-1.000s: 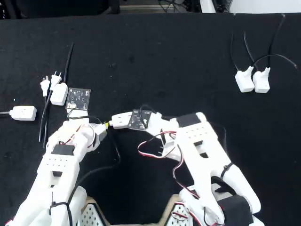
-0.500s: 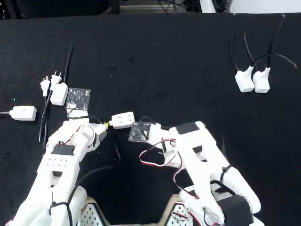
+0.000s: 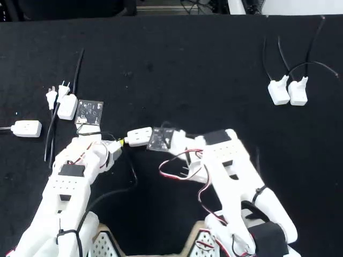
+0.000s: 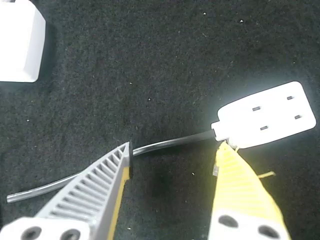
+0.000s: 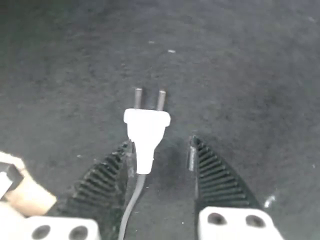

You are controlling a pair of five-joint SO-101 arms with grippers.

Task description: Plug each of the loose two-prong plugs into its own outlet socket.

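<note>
A white two-prong plug [image 5: 146, 127] lies on the black table between the fingers of my right gripper [image 5: 160, 145]. It rests against one finger, with a gap to the other, and the gripper is open. In the high view my right gripper [image 3: 159, 140] sits just right of a white outlet socket [image 3: 139, 136]. My left gripper [image 4: 172, 150] stands open over that socket's black cable [image 4: 170, 145], its yellow fingertip [image 4: 227, 160] touching the socket [image 4: 265, 116] at the cable end. From above, my left gripper [image 3: 119, 143] is at the socket's left end.
At the far left lie two loose plugs [image 3: 56, 93], a white adapter [image 3: 67, 107] and another white socket [image 3: 27, 128]. Two white adapters [image 3: 288, 91] with black cables sit at the far right. The middle of the table's back half is bare black cloth.
My right gripper drew back toward the front edge, then came forward again beside the socket. The left arm and the socket have stayed in place.
</note>
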